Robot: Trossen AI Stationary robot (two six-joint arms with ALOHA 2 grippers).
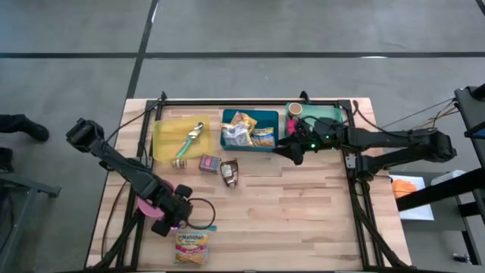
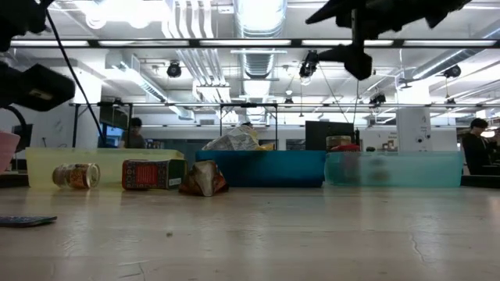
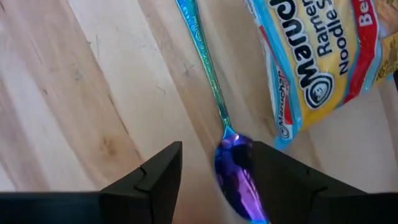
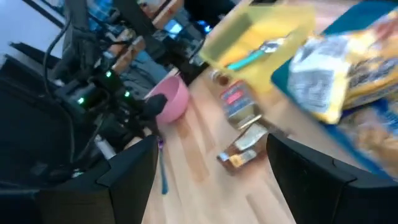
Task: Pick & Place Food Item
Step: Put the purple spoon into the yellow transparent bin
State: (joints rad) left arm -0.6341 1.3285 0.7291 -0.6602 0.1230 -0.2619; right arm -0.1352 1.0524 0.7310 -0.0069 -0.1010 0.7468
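Two dark fingers [image 3: 158, 177] of the left gripper [image 3: 214, 180] stand partly apart in the air above the bowl of an iridescent blue-purple spoon [image 3: 233, 168], which lies on the wooden table [image 1: 303, 212]. The spoon's teal handle runs toward the top of the left wrist frame. Just beside it, at upper right of that frame, lies a Maruchan Ramen Noodle Soup packet [image 3: 323, 62], blue and yellow with black lettering. In the overhead frame this gripper sits at lower left, next to a pink bowl [image 1: 155, 205], with the ramen packet below it.

The right gripper [image 1: 292, 148] hovers above the table right of centre, jaws wide apart and empty, by a blue bin [image 1: 254, 117] of snack packets. A yellow bin [image 1: 170, 140] left of it holds a teal utensil; a pale green bin [image 1: 330, 114] stands to the right. A small jar [image 1: 179, 162], a red box [image 1: 209, 163] and a crumpled packet [image 1: 230, 172] lie below the bins.
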